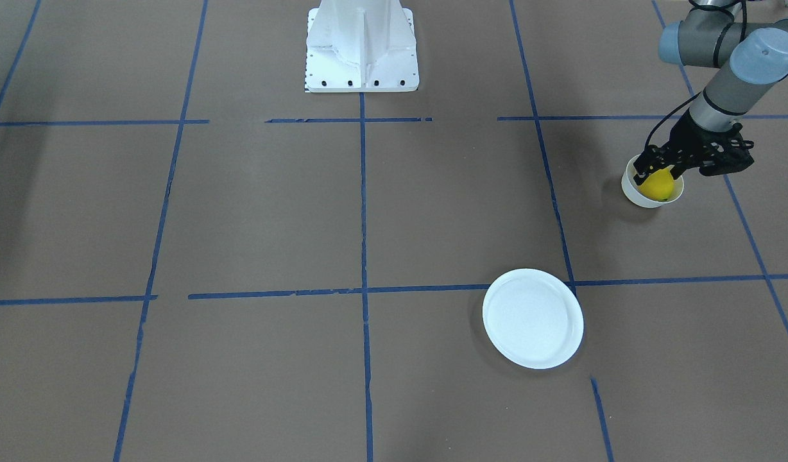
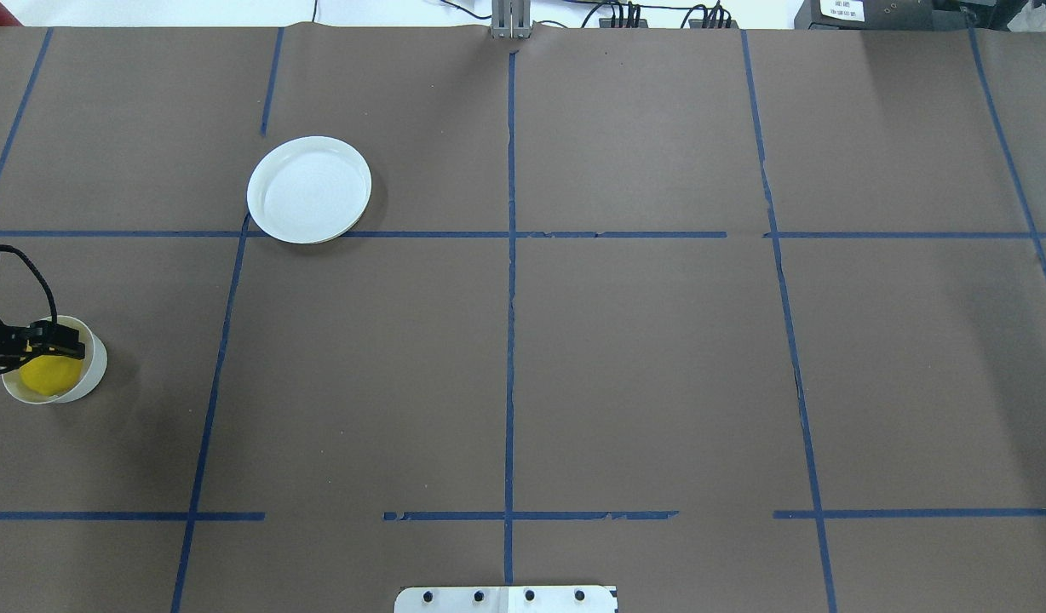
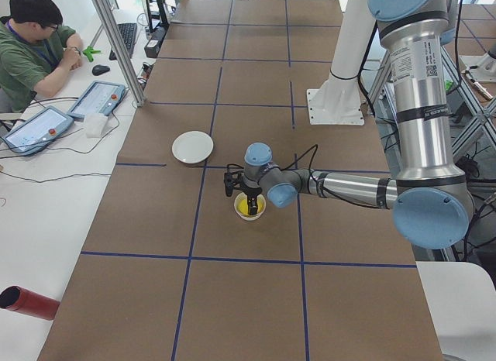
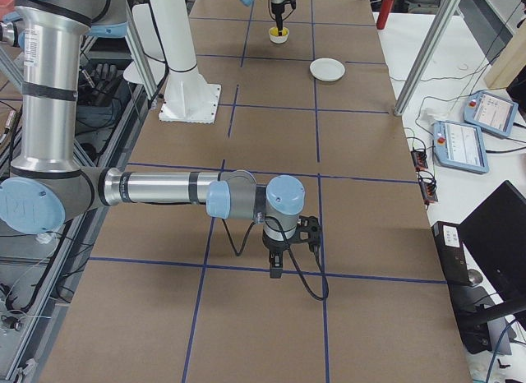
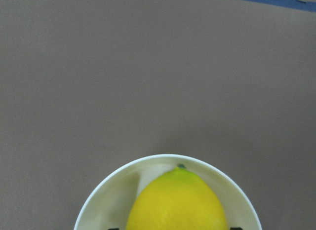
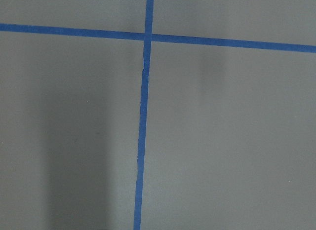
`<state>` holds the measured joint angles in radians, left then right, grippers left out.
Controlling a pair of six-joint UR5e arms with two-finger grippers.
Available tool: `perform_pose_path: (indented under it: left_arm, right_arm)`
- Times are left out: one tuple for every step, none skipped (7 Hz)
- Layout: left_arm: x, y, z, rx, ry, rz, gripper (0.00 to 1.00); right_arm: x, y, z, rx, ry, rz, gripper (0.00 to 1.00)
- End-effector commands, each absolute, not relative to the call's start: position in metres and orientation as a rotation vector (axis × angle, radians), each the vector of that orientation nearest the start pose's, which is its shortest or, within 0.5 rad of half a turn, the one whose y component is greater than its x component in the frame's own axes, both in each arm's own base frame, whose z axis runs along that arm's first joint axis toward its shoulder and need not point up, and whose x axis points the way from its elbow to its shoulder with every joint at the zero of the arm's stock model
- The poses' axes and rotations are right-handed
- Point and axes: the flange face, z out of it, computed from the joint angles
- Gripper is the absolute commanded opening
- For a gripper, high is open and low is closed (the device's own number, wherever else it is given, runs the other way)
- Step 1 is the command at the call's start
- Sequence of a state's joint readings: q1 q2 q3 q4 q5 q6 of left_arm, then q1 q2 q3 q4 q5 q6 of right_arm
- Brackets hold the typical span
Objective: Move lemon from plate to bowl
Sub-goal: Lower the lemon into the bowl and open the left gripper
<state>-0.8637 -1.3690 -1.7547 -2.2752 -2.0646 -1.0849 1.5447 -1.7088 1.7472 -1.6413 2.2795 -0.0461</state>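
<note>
**One small bright yellow lemon lies in the small deep white bowl, with the left gripper open around it**

The bowl stands well in from the table's edge on the robot's left. The lemon fills much of it, and in the left wrist view the fruit's tiny green tip points at the bowl's far wall. The left gripper reaches down into the bowl from above. Its two black fingers stand apart on opposite sides of the lemon, and only their tips show at the bottom edge of the wrist view.

The wide flat white plate lies well apart from the bowl, further out from the robot's base, with its rim over a blue tape line on the brown paper table cover.

The right gripper points straight down, well above the cover at the table's other end. Only the right side view shows it, so I cannot tell how far apart its fingers stand.
</note>
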Motion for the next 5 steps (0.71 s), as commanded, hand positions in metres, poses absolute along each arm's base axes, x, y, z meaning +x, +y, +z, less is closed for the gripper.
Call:
perform_pose_path:
  left_arm:
    - [0.203, -0.381, 0.576, 0.087, 0.838, -0.124, 1.0]
    - [0.171, -0.385, 0.567, 0.111, 0.868, -0.072, 1.0]
    - [0.121, -0.406, 0.564, 0.183, 0.853, -0.076, 1.0]
    - [0.086, -0.414, 0.567, 0.216, 0.811, -0.015, 1.0]
    - [0.053, -0.42, 0.576, 0.234, 0.757, 0.03, 1.0]
  right_arm:
    - [0.057, -0.432, 0.647, -0.024, -0.709, -0.058, 1.0]
    - [0.057, -0.432, 0.647, -0.024, -0.709, -0.058, 1.0]
    - [0.057, -0.432, 0.647, -0.024, -0.709, -0.058, 1.0]
    - [0.057, -0.432, 0.647, -0.024, -0.709, -0.058, 1.0]
    - [0.057, -0.432, 0.647, -0.024, -0.709, -0.058, 1.0]
